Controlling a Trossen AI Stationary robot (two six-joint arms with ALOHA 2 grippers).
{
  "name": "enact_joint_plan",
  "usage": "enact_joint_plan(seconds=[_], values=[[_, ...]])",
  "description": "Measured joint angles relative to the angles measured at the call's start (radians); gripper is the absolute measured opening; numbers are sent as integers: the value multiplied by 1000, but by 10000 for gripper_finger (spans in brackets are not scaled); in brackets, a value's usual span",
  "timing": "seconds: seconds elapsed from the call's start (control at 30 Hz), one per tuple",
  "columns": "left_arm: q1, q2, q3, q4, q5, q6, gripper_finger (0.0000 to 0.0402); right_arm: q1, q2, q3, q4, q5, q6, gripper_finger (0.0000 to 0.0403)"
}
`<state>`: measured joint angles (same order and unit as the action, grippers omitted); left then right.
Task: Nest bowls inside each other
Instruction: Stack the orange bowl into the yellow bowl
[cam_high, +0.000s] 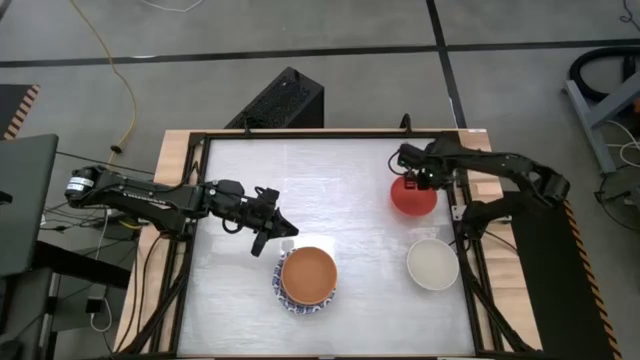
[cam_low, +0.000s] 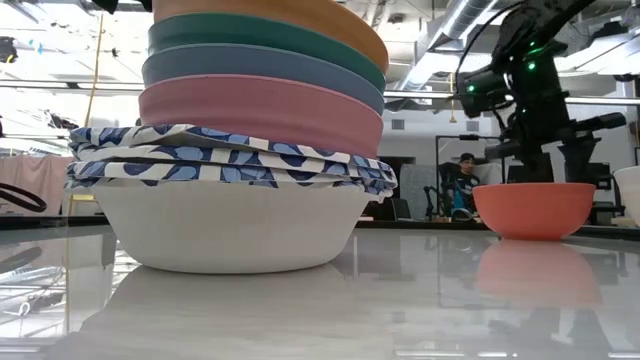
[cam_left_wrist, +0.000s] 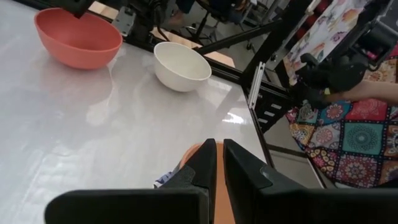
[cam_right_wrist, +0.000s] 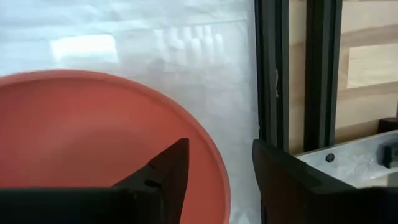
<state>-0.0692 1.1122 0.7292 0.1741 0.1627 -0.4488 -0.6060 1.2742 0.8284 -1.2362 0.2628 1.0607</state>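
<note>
A stack of nested bowls stands near the table's front middle, an orange one on top. Its lowest, white bowl rests on its base. A red bowl sits at the far right, with a cream bowl nearer the front edge. My right gripper hangs open over the red bowl's right rim, pointing down. One finger is over the bowl's inside and one is outside it; I see no touch. My left gripper hovers shut just left of the stack, above the table.
The table's dark frame rail runs close beside the red bowl on the right. A person by patterned cloth is beyond the table's front edge. Bare tabletop lies between the stack and the red bowl.
</note>
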Motion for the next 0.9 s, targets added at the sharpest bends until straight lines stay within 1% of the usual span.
enact_joint_plan(seconds=[0.17,0.27,0.33,0.43,0.53,0.6,0.73,0.9], values=[[0,0,0,-4,1,0,17,0,79,0,16,-12,-41,184],[0,0,0,-6,1,0,17,0,119,0,19,-32,-58,163],[0,0,0,-6,11,0,17,-7,142,0,23,-59,-83,141],[0,0,0,-9,17,-1,17,-12,168,1,34,-107,-121,93],[0,0,0,-12,19,-1,17,-11,167,6,46,-135,-131,41],[0,0,0,-12,19,-4,17,-3,149,6,65,-152,-141,17],[0,-15,0,-10,33,6,17,5,90,24,76,-171,-154,12],[-21,-42,2,-15,128,63,3,6,0,64,75,-163,-157,12]])
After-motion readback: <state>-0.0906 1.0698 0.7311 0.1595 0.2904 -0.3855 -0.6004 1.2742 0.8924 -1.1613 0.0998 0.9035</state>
